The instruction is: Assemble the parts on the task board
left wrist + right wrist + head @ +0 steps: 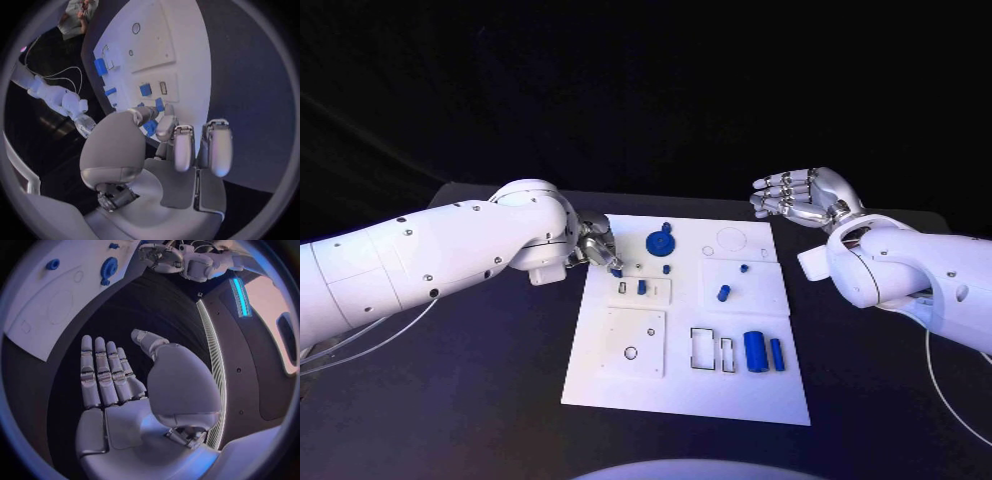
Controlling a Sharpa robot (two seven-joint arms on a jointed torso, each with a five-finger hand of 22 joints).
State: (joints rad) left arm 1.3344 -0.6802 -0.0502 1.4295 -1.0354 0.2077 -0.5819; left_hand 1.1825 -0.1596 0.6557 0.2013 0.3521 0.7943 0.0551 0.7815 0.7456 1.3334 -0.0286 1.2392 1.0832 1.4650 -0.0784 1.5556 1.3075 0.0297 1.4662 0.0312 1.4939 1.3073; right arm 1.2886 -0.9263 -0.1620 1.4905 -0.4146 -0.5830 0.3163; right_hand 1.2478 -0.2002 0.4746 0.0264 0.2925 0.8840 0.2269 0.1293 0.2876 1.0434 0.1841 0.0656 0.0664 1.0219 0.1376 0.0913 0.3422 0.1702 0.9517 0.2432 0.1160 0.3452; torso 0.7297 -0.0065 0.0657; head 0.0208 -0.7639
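The white task board (687, 385) lies in the middle of the black table. My left hand (599, 245) is at the board's left edge and pinches a small blue part (150, 128) between thumb and finger, just over the board (187, 70). Beside it on the board are a round blue disc (659, 241), a small blue piece in a slot (642, 287), another blue piece (723, 293) and two blue cylinders (764, 352). My right hand (802, 195) is raised off the board's far right corner, fingers close together and holding nothing (119, 385).
The board has several hollow outlines, among them a rectangular frame (704, 349) and a plate with a small hole (630, 352). Black table (473, 390) surrounds the board on both sides. In the right wrist view, the blue disc (109, 266) lies beyond the palm.
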